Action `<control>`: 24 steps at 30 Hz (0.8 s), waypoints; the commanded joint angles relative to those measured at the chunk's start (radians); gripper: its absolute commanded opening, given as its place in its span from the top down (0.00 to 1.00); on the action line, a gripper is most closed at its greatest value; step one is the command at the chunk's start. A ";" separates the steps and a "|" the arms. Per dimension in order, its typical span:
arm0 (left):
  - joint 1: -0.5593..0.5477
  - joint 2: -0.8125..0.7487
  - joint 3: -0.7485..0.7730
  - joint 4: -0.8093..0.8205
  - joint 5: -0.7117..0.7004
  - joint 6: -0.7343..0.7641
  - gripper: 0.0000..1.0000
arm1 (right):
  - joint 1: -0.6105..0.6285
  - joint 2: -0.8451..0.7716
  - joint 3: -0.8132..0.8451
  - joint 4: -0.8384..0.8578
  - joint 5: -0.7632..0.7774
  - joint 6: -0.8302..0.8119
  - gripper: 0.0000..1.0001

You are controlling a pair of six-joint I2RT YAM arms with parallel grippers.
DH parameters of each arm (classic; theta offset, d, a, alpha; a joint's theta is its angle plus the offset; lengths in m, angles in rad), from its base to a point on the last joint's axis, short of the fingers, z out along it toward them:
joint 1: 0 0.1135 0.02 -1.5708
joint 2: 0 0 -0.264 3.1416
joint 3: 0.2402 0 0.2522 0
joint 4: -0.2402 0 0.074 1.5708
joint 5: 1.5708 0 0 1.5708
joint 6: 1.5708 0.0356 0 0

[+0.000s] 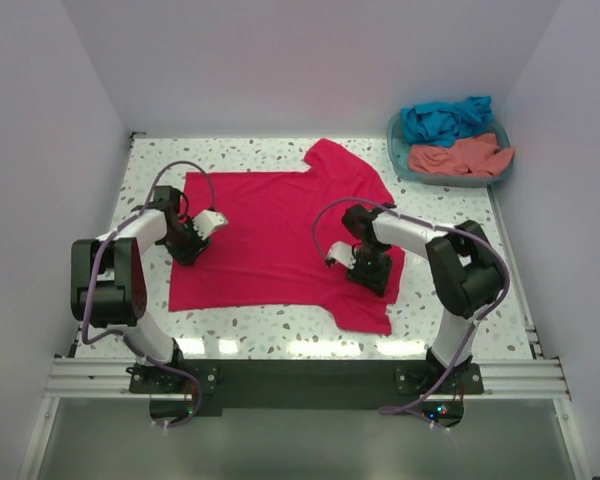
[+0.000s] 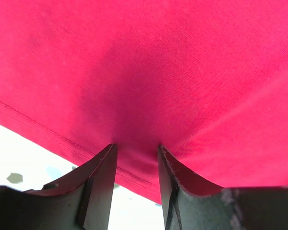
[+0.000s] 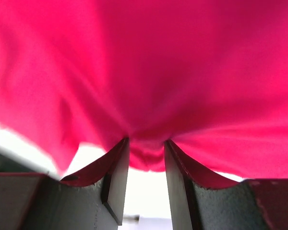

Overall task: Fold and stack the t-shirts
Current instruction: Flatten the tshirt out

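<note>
The crimson-pink t-shirt [image 1: 280,230] lies spread out on the speckled table [image 1: 230,155], in the middle of it. Its straight bottom edge is to the left. One sleeve points to the far side and the other one to the near side, on the right. The left gripper [image 1: 187,248] stands at the left edge of this shirt, with its tip down on the cloth. In the left wrist view the jaws of the left gripper [image 2: 137,148] are part open on the shirt [image 2: 158,72] just at the stitched hem. The cloth fills the narrow gap between them and lies flat there, in shadow, and a little of the white table shows under the hem. The right gripper [image 1: 372,278] is on the right part of the shirt, between the two sleeves, also pointing down. In the right wrist view the right gripper [image 3: 146,143] is part open on the cloth [image 3: 158,62], and the creases run together toward the gap of the jaws. The two grippers are well apart, one at each end of the shirt. At the far right corner of the table there is a teal basket [image 1: 450,181]. Inside it the teal-blue t-shirt [image 1: 445,118] lies crumpled at the far side. The salmon t-shirt [image 1: 458,157] lies crumpled at the near side, touching it.
</note>
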 commanded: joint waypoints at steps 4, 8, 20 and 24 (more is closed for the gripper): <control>0.037 -0.033 0.036 -0.241 -0.042 0.143 0.57 | 0.050 -0.096 0.050 -0.203 -0.116 -0.027 0.59; 0.037 -0.034 0.146 -0.292 0.033 0.120 0.55 | -0.091 -0.021 0.235 -0.223 -0.144 -0.007 0.57; 0.058 0.123 0.464 -0.054 0.239 -0.216 0.48 | -0.254 0.232 0.702 0.039 -0.022 0.249 0.62; 0.072 0.198 0.576 0.068 0.279 -0.329 0.47 | -0.283 0.312 0.813 0.177 -0.059 0.340 0.60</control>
